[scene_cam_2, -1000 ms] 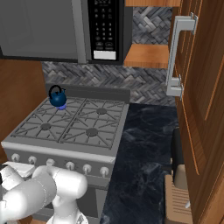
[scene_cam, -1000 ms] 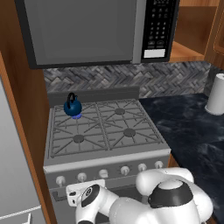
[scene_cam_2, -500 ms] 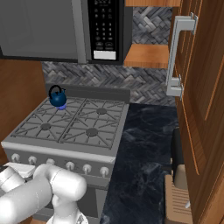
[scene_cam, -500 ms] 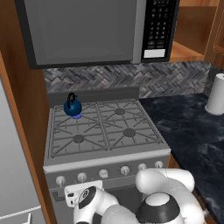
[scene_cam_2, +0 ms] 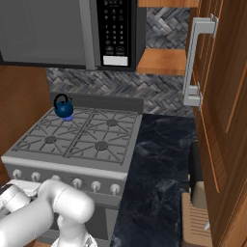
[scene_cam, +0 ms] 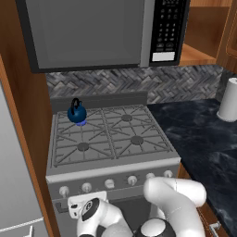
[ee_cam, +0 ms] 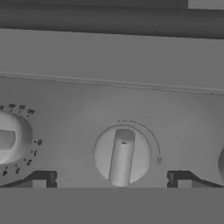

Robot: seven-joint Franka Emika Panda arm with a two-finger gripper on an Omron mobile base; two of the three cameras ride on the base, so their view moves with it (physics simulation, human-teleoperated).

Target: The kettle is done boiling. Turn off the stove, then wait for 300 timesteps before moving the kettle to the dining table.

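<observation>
The white arm has sunk lower before the grey metal gas stove (scene_cam: 111, 139), its jaws spread wide around a pale round knob (ee_cam: 122, 155), untouched. The small glossy dark-blue kettle (scene_cam: 77, 112) sits on the stove's rear-left burner; shutting off looks imminent.

Small round dark-blue kettle (scene_cam: 77, 112) sits on back-left burner of grey metal gas range (scene_cam: 111, 134). Grey microwave with black keypad (scene_cam: 102, 32) hangs above range. Dark marbled stone tabletop (scene_cam: 203, 134) adjoins range on right, carrying white cylinder (scene_cam: 229, 99) at rear.
</observation>
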